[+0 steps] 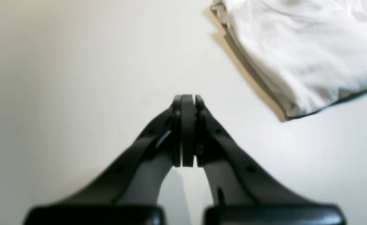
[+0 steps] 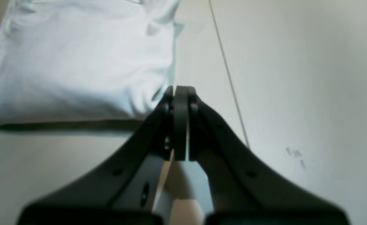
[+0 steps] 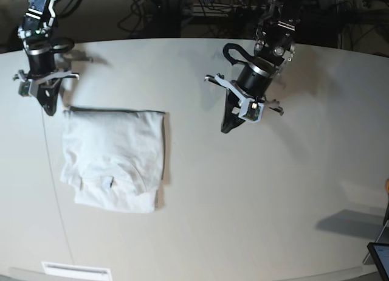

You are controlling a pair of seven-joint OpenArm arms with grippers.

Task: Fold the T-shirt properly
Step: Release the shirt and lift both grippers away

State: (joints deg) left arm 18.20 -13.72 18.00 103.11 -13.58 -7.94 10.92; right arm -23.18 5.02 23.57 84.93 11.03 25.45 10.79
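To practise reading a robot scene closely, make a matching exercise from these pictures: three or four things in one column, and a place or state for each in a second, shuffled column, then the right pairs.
Column one:
1. T-shirt
2. left claw
3. right claw
4. table

Column two:
A. shut and empty, just beyond a far corner of the shirt in the base view
B. folded into a rough rectangle, lying flat
C. off-white surface under everything
D. shut and empty, over bare table well to one side of the shirt

Pairs: 1-B, 2-D, 3-A, 4-C
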